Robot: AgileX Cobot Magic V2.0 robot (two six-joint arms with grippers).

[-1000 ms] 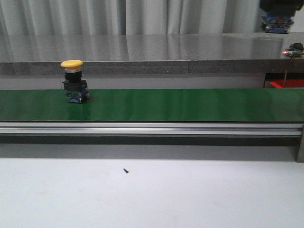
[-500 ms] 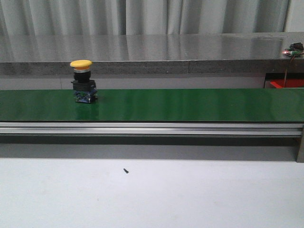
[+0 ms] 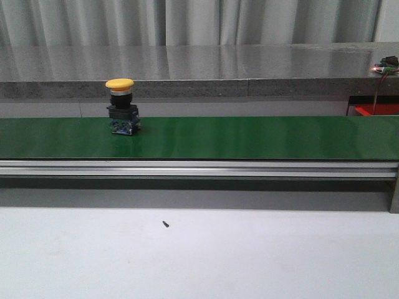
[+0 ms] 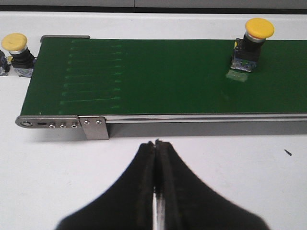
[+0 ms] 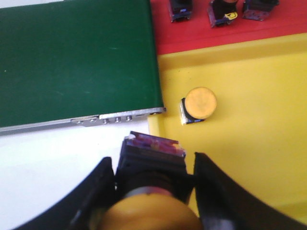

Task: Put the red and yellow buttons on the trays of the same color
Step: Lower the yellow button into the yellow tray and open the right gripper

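Yellow button clamped in right gripper over yellow tray, left gripper closed, empty

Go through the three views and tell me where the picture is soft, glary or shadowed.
Front view: sharp; grey counter shows streaky reflections, dark shadow under the conveyor rail. Left wrist view: belt crisp with faint pale streaks; closed left hand slightly soft. Right wrist view: right hand and its yellow button blurred; yellow tray evenly lit.

yel button upright | on green belt | left part
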